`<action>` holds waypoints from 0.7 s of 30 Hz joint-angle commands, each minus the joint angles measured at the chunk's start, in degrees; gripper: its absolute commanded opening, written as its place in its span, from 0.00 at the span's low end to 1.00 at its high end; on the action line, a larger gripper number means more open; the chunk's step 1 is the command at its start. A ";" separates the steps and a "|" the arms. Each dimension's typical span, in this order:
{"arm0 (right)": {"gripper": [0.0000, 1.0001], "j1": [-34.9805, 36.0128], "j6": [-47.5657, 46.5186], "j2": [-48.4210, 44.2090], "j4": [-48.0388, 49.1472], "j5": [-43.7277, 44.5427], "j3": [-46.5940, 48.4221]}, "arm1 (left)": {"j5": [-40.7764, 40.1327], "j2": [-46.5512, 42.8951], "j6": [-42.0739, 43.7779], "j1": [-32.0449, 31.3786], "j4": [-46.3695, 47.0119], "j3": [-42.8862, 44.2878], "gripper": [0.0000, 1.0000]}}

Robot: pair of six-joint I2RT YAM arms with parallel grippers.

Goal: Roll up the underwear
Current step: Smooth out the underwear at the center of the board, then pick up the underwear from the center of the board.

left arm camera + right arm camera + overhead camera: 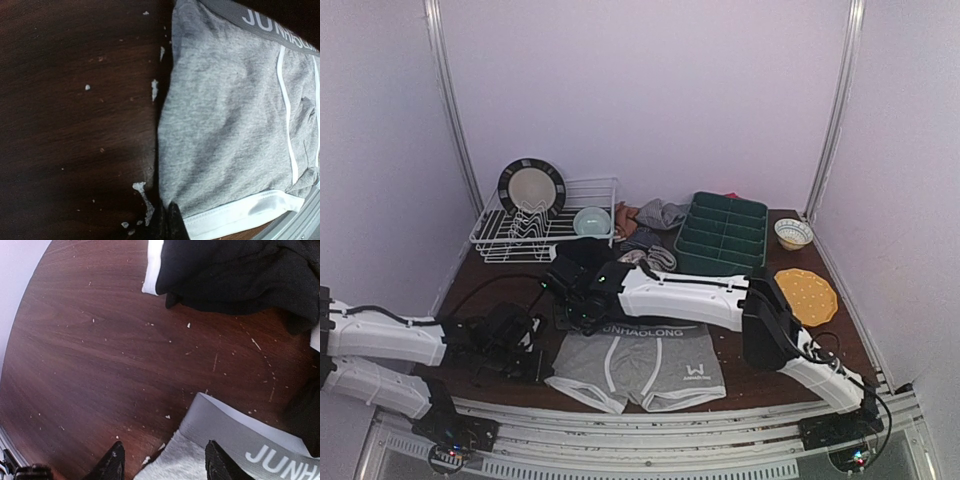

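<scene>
A light grey underwear (645, 365) lies flat near the table's front edge, waistband away from me, legs toward me. My left gripper (172, 224) is shut, its dark tips together at the left leg's white hem corner (220, 220); whether cloth is pinched does not show. My right gripper (165, 462) is open just above the table, and its fingertips (116, 460) straddle the waistband's left corner (210, 415). A black garment (235, 270) lies bunched beyond it. More underwear (655, 220) is piled at the back.
A white dish rack (545, 235) with a dark-rimmed plate (531, 187) and a pale bowl (591, 221) stands back left. A green divided tray (722, 232), a small bowl (793, 233) and a yellow plate (806, 296) are on the right. White crumbs (142, 197) dot the wood.
</scene>
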 commanded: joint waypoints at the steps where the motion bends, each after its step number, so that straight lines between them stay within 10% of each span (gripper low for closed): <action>1: 0.53 -0.13 0.63 4.04 -5.28 1.13 6.28 | -0.79 -0.22 -0.72 -0.18 0.95 -2.04 0.00; 9: 0.43 -0.49 1.27 6.74 -5.53 -0.73 7.43 | -0.71 -3.22 -0.89 -0.12 0.41 -3.37 0.00; 21: 0.00 -0.73 2.69 7.08 -4.66 -5.73 9.19 | 0.95 -11.05 0.14 -0.21 -4.59 -2.97 0.00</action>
